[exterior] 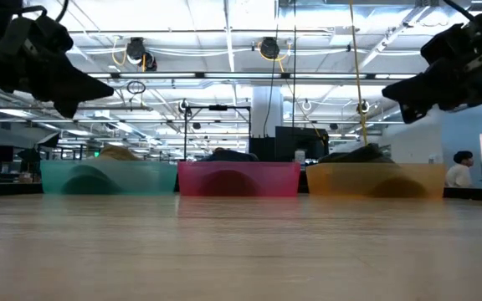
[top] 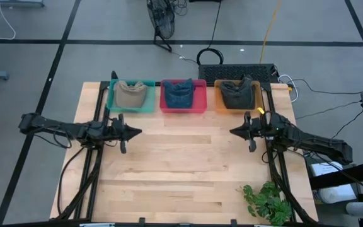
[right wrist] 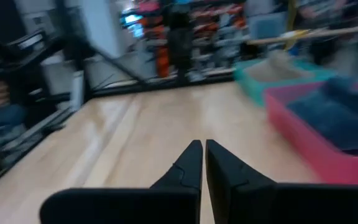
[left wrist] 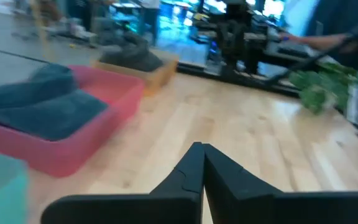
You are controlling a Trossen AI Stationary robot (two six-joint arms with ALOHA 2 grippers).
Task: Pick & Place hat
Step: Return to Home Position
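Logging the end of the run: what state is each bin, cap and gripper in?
green bin: holds the brown cap.
pink bin: holds the blue cap.
orange bin: holds the black cap.
left gripper: shut, empty, raised off the table.
right gripper: shut, empty, raised.
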